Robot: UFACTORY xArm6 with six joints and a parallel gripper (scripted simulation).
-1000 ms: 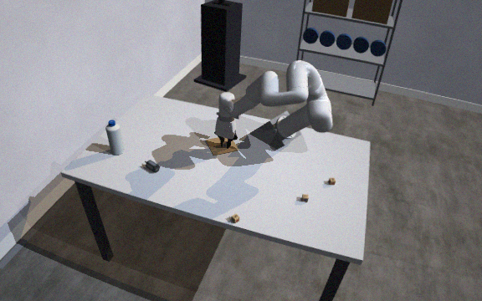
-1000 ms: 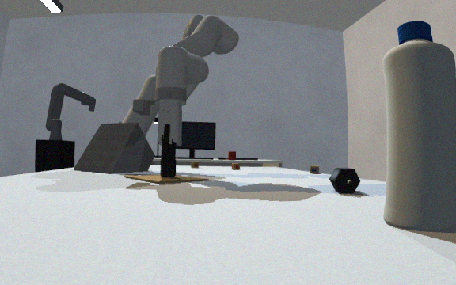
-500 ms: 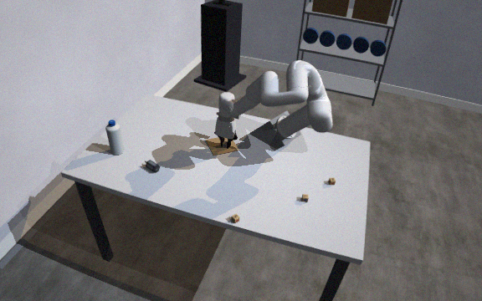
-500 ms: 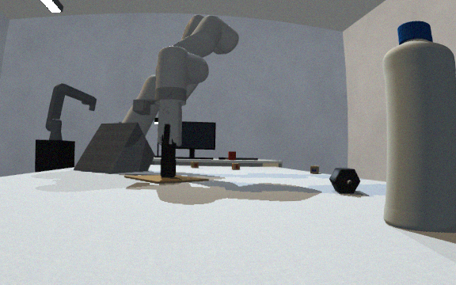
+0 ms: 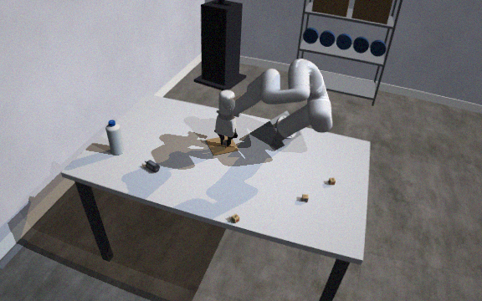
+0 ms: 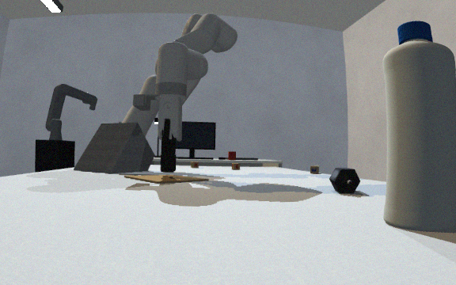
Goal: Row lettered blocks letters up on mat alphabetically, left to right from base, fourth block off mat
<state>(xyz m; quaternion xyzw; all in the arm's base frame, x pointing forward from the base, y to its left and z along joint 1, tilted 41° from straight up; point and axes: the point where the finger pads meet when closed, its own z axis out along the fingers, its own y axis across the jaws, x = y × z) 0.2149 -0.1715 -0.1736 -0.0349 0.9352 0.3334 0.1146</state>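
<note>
A tan mat (image 5: 222,146) lies near the middle of the table, close to the arm's base; it also shows in the exterior view as a thin sheet (image 6: 166,178). My gripper (image 5: 226,142) (image 6: 168,168) points straight down onto the mat, its fingertips a little above the mat's surface. It is shut on a block, which the dark fingers hide, so I cannot read its top. Three small wooden blocks lie far from the mat near the table's front right: one (image 5: 331,181), one (image 5: 305,197) and one (image 5: 235,218) at the front edge. Their top faces are too small to read.
A white bottle with a blue cap (image 5: 115,138) stands at the table's left edge, large in the exterior view (image 6: 419,131). A black hexagonal object (image 5: 152,166) lies near it. A grey wedge (image 6: 113,148) sits by the arm's base, behind the mat.
</note>
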